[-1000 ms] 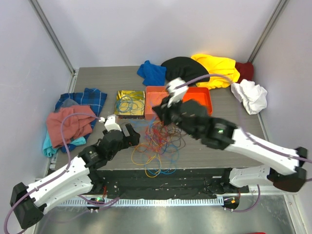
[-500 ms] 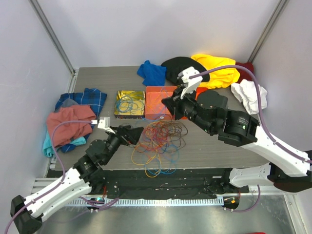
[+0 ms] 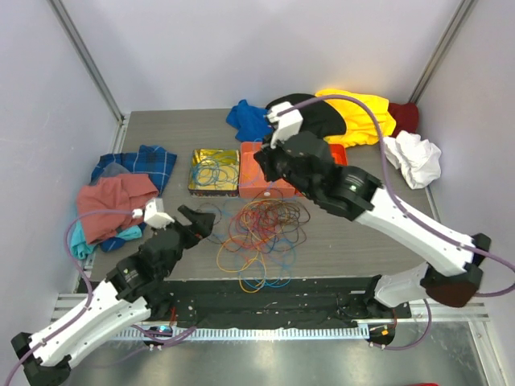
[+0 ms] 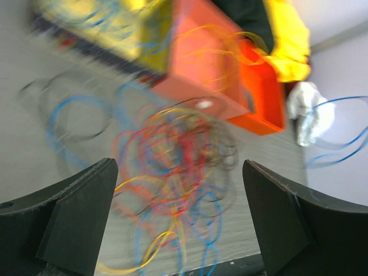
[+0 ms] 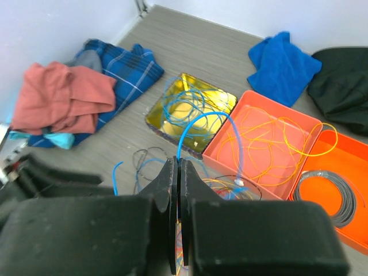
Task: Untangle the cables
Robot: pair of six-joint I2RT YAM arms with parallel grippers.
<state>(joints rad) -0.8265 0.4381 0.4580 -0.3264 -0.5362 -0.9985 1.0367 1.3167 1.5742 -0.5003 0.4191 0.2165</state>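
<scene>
The cables (image 3: 261, 233) are a loose tangle of orange, red, yellow, blue and dark loops on the table's front middle. They show blurred in the left wrist view (image 4: 178, 155). My left gripper (image 3: 195, 221) is open and empty, just left of the tangle, with the loops between its fingers (image 4: 80, 213) in its own view. My right gripper (image 3: 264, 171) hangs over the orange box and is shut on a blue cable (image 5: 207, 118). That cable arches up from the jaws (image 5: 178, 162) and drops past the orange box's front.
A gold tray (image 3: 215, 170) holds blue cables. An orange box (image 5: 270, 138) holds orange cables. An orange tray (image 5: 345, 167) holds a grey coil. Pink and plaid cloths (image 3: 121, 197) lie at the left. Blue, black, yellow and white cloths (image 3: 412, 157) line the back.
My right gripper has stayed over the boxes with the blue cable. My left gripper has drawn back a little to the left.
</scene>
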